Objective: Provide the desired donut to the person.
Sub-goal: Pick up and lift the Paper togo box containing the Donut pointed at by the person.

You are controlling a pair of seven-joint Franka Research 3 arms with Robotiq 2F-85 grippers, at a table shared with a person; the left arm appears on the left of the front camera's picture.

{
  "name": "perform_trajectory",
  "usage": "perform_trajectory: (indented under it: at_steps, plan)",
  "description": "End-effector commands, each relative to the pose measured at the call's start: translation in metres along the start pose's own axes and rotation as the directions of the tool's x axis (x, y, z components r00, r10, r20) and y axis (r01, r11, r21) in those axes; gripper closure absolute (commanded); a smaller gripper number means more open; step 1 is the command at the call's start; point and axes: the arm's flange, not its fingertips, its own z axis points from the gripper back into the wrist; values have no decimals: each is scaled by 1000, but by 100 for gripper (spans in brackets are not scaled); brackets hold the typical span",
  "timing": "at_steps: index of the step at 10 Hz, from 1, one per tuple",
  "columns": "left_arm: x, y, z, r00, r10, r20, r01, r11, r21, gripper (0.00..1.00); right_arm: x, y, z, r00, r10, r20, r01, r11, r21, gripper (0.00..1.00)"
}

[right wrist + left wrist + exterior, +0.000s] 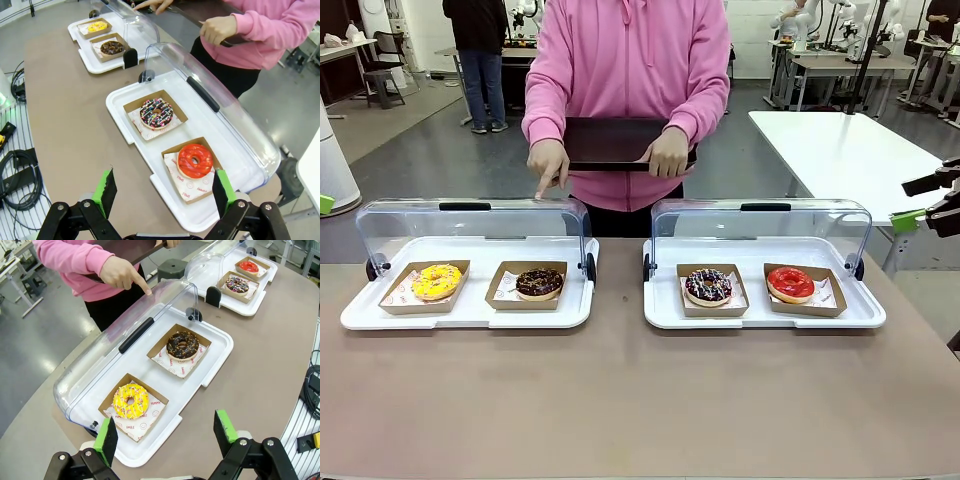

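L hand (166, 435): green pads spread wide, nothing between them, hovering at the bottom of the L wrist view by the corner of a white plastic display tray (217, 355). R hand (164, 195) is likewise released and empty, low in its own view above a second white display tray (200, 115).

Just beyond the L hand sits a yellow-iced ring donut w/ sprinkles (131, 400). Past it, centre frame, is the chocolate-glazed ring donut w/ coloured sprinkles (182, 345), in a shallow brown cardboard boat (530, 305) on a printed paper liner (175, 367). The clear domed lid (100, 355) stands rolled back, so access from above is open.

Upper left, the person in the pink hooded sweatshirt (625, 60) rests an index finger (146, 288) on that lid, level w/ the chocolate one, which is prob. the pick. The person also holds a dark flat tray (610, 140) at the waist.

Handling, my read: the donut is light and soft, w/ sticky glaze that's easily marred, so squeezing would dent it. Better to pinch the cardboard boat by one side wall & lift it level. Thin card may buckle, and the donut could slide.
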Motion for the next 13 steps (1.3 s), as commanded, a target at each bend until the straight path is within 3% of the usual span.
perform_trajectory:
  at_steps: [1,2,4,5,8,11,13]
  plan:
    - [-1,0,-1,1000,3,-1,-3,1000,-7,0,-1,0,-2,1000,-1,2,1,1000,10,0]
    - [0,0,0,1000,0,0,0,1000,0,0,-1,0,-2,1000,-1,2,1,1000,10,0]
    - [29,-21,-49,983,-140,-120,135,990,-50,0,-1,0,-2,1000,-1,2,1,1000,10,0]
    - [36,-32,-82,956,-214,-201,195,975,-107,0,-1,0,-2,1000,-1,2,1,1000,10,0]
    - [31,-56,-169,863,-407,-299,329,903,-278,0,-1,0,-2,1000,-1,2,1,1000,10,0]
    - [17,-58,-248,822,-475,-314,390,871,-297,0,-1,0,-2,1000,-1,2,1,1000,10,0]
    - [19,-52,-275,787,-527,-322,434,843,-318,0,-1,0,-2,1000,-1,2,1,1000,10,0]
